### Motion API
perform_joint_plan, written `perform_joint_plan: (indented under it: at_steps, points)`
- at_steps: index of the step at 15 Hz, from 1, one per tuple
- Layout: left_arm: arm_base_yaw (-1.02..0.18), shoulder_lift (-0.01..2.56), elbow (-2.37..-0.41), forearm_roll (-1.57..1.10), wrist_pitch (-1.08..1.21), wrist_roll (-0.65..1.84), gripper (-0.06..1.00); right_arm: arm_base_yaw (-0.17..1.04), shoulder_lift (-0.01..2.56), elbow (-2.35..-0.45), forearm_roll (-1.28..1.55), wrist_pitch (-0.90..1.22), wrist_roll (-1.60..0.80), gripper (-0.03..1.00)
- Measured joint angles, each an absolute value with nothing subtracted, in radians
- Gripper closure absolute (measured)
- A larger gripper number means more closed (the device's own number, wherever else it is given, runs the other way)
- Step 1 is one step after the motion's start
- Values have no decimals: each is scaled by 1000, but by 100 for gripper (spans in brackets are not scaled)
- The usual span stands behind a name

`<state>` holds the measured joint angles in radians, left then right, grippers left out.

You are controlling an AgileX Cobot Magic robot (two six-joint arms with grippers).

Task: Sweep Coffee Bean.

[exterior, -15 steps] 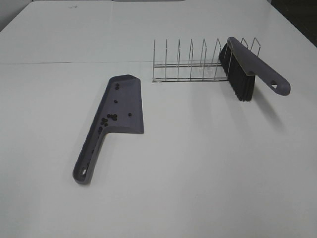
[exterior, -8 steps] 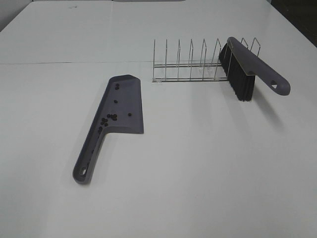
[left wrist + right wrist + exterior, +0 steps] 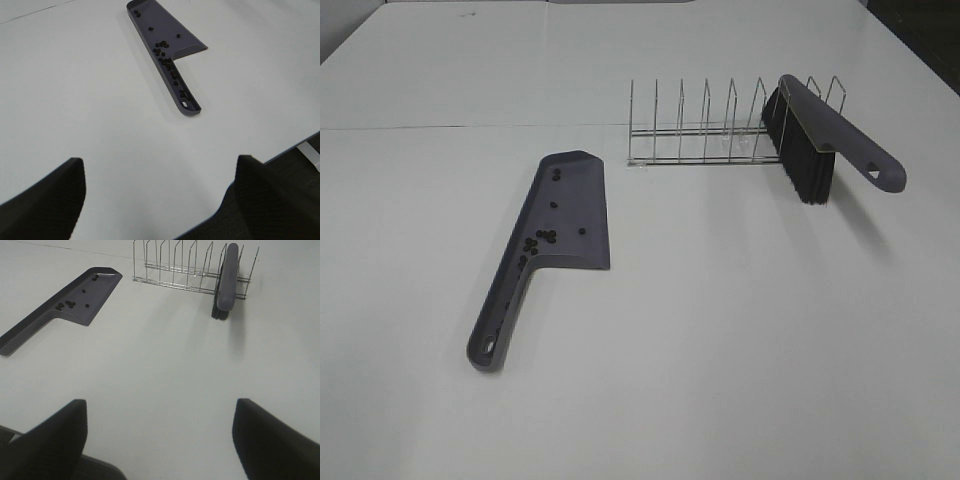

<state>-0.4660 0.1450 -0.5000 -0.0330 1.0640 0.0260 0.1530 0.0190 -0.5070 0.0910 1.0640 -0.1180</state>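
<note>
Exterior high, oval coffee bean [image 3: 542, 238], smooth dustpan [image 3: 575, 215]

High camera looking down across the white bench [image 3: 740, 350], each wrist camera looking out past its wide-spread pincer fingers [image 3: 45, 200], all three sharing the dustpan [image 3: 570, 205] ahead.

Looks like a lab or test bench rather than a home — a broad, plain white table [image 3: 740, 350] filling nearly the whole frame. Staged props only: a grey-purple dustpan [image 3: 565, 215] left of centre, a wire rack [image 3: 705, 125] toward the upper right with a brush [image 3: 825, 140] propped in it. Dark floor past the table edge at lower right of the left wrist view — little else to judge by.
</note>
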Motion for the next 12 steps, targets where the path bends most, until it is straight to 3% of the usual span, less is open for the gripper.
perform_joint_plan:
  at_steps: [10, 12]
  points:
    - [-466, 144, -500, -33, 1064, 27, 20, 153, 19, -507, 91, 1064, -121, 29]
    - [-421, 143, -500, -34, 1063, 27, 20, 133, 19, -507, 91, 1064, -121, 29]
